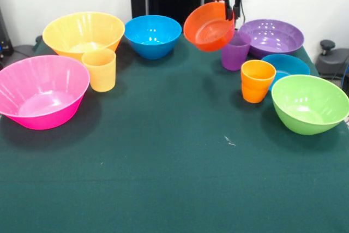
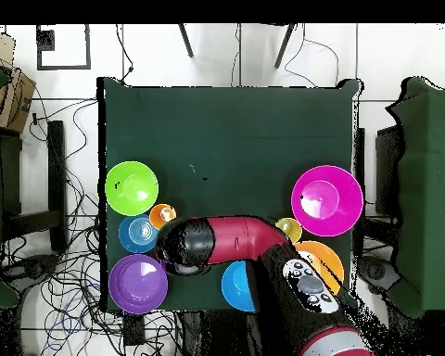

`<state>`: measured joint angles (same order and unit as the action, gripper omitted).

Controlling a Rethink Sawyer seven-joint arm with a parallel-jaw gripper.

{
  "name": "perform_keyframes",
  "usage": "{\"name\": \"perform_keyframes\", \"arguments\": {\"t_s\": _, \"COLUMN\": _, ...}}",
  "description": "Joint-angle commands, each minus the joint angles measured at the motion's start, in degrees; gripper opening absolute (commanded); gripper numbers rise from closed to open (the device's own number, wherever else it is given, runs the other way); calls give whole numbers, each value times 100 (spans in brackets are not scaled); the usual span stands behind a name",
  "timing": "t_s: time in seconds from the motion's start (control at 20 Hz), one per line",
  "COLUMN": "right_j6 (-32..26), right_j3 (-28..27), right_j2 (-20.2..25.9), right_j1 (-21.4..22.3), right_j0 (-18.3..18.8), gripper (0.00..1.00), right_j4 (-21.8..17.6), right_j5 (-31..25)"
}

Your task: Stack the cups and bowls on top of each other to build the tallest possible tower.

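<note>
Gripping the rim of the small red-orange bowl [image 1: 209,26], the gripper [image 1: 231,10] held it tilted in the air — above the purple cup [image 1: 235,51], beside the wide purple bowl [image 1: 272,37].

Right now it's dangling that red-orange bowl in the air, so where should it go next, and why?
Probably carry it toward the orange cup and level it. The gripper holds the small red-orange bowl by its rim, tilted, above the purple cup; nothing is stacked yet.
</note>
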<state>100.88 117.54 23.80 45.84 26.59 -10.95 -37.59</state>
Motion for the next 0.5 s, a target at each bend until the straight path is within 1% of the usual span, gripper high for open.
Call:
{"name": "perform_keyframes", "arguments": {"t_s": 0.05, "right_j6": -986, "right_j3": -513, "right_j2": 621, "right_j1": -562, "right_j0": 144, "gripper": 0, "right_j4": -491, "right_j5": -338}}
{"name": "perform_keyframes", "arguments": {"t_s": 0.15, "right_j6": -1107, "right_j3": -593, "right_j2": 693, "right_j1": -649, "right_j0": 221, "gripper": 0, "right_j4": -578, "right_j5": -470}}
{"name": "perform_keyframes", "arguments": {"t_s": 0.2, "right_j6": -1163, "right_j3": -632, "right_j2": 717, "right_j1": -659, "right_j0": 253, "gripper": 0, "right_j4": -673, "right_j5": -416}}
{"name": "perform_keyframes", "arguments": {"t_s": 0.25, "right_j6": -1239, "right_j3": -609, "right_j2": 831, "right_j1": -737, "right_j0": 368, "gripper": 0, "right_j4": -692, "right_j5": -349}}
{"name": "perform_keyframes", "arguments": {"t_s": 0.3, "right_j6": -1263, "right_j3": -632, "right_j2": 854, "right_j1": -781, "right_j0": 399, "gripper": 0, "right_j4": -680, "right_j5": -501}}
{"name": "perform_keyframes", "arguments": {"t_s": 0.35, "right_j6": -1229, "right_j3": -700, "right_j2": 827, "right_j1": -763, "right_j0": 371, "gripper": 0, "right_j4": -762, "right_j5": -564}}
{"name": "perform_keyframes", "arguments": {"t_s": 0.45, "right_j6": -1170, "right_j3": -674, "right_j2": 908, "right_j1": -784, "right_j0": 432, "gripper": 0, "right_j4": -788, "right_j5": -444}}
{"name": "perform_keyframes", "arguments": {"t_s": 0.5, "right_j6": -1159, "right_j3": -668, "right_j2": 964, "right_j1": -824, "right_j0": 462, "gripper": 0, "right_j4": -750, "right_j5": -480}}
